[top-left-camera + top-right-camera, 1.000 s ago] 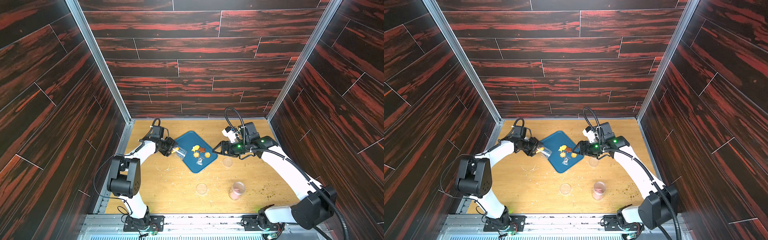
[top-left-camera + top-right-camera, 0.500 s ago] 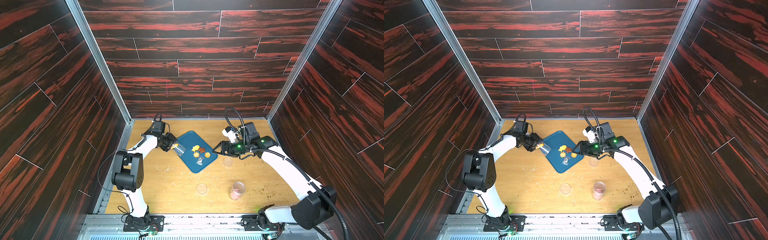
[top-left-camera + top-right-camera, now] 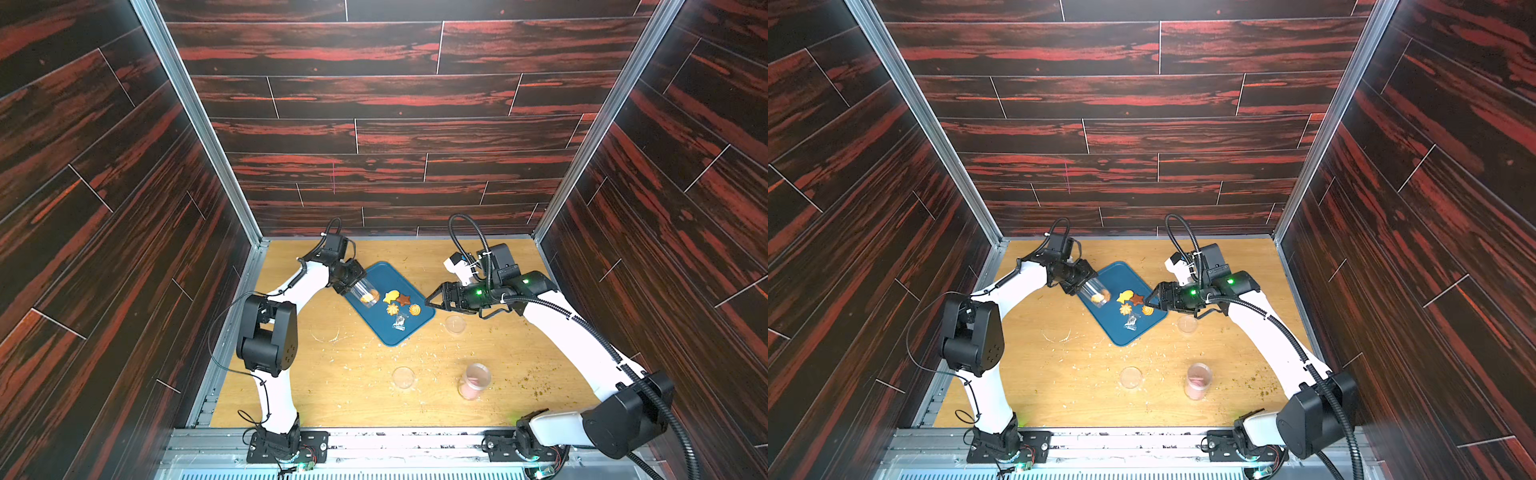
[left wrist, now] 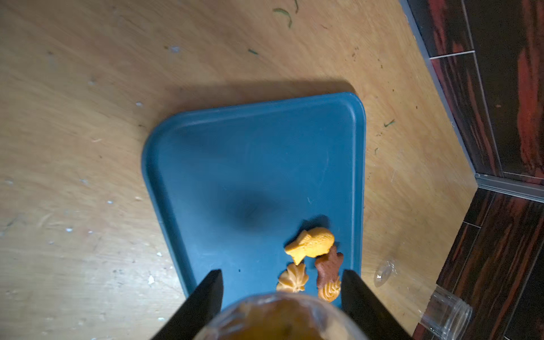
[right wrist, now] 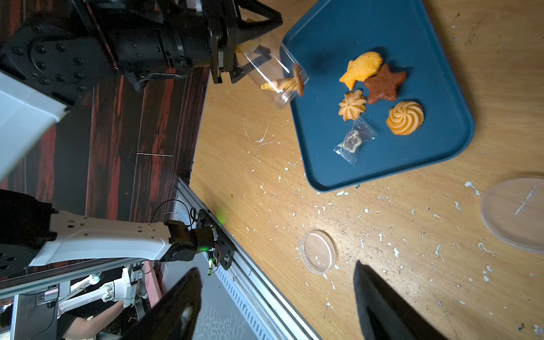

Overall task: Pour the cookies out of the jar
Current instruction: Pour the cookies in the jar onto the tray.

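Right wrist footage gives the clearest look at the cookies [image 5: 384, 85]. Four are spread on the blue tray [image 5: 382, 26]: a yellow fish shape and a brown star that overlap at one edge, then a pale ridged rosette and an orange swirl lying apart. More tan pieces are seen inside the jar [image 5: 276, 76], bunched at its open mouth. The jar is of clear plastic and is held tilted, mouth lowest, over the tray's edge nearest the left arm. It is clamped near its base by the left tool [image 4: 282, 275].

A small clear crinkled packet [image 5: 353, 141] with a dark speckled piece inside is also seen on the tray, just beside the rosette and the swirl.

The right tool [image 5: 276, 269] is held with its jaws wide and nothing between them, just beside the tray's opposite edge. Two clear round lids [image 5: 318, 251] lie flat on the crumb-strewn bench [image 5: 382, 235], and a jar with pink contents [image 3: 473, 380] is stood upright toward the front.

Compared with a second before, the jar has been carried slightly further over the tray and the left arm's elbow has swung inward toward the tray. The four cookies and the right arm are unchanged.
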Action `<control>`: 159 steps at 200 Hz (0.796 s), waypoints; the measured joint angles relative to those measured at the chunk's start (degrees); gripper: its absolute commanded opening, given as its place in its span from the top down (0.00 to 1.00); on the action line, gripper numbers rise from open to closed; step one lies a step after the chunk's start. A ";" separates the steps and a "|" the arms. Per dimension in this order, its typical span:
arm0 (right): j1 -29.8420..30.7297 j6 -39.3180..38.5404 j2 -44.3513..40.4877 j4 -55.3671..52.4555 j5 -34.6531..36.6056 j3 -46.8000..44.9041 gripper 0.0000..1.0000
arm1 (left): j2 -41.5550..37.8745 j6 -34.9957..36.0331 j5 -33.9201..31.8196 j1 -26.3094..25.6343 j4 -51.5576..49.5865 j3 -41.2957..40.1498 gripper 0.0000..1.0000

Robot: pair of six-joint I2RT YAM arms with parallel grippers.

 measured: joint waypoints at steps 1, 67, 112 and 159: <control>0.00 -0.02 0.00 0.00 0.00 0.00 0.16 | 0.02 0.00 0.00 0.00 0.00 0.02 0.44; 0.00 -0.98 0.00 -0.42 0.00 0.00 0.16 | 1.42 -0.22 0.00 0.00 -0.20 0.04 0.44; 0.00 -1.07 0.00 -0.44 0.00 0.00 0.16 | 1.42 -0.90 0.24 0.00 0.24 -0.50 0.44; 0.00 -1.20 0.00 -0.44 0.02 0.00 0.16 | 1.42 -0.94 -0.04 0.00 0.17 -0.83 0.44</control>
